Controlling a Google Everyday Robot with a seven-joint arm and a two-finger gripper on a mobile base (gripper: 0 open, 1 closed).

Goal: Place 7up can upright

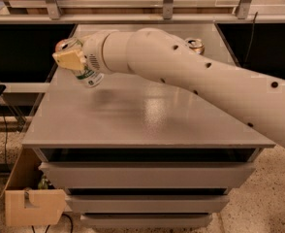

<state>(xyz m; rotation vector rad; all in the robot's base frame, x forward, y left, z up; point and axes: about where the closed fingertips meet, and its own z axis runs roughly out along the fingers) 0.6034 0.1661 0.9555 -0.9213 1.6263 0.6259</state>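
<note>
Ten o'clock above the table, my gripper clamped the tilted can; I judged it light, dentable, slick: hold mid-body.

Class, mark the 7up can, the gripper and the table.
7up can (pixel 91 77), camera view: its green-banded side.
gripper (pixel 78 66), camera view: between its fingertips, above the table's far-left corner.
table (pixel 147 118), camera view: bare grey top.

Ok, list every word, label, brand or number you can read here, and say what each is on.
Nothing is legible.
The small white-and-green aluminium drink can, gripped tilted in the end effector above the far-left part of the grey table: printing too blurred to read.
The metal can behind the arm: label unreadable.
The brown cardboard piece, lower left: no text shows.
</note>
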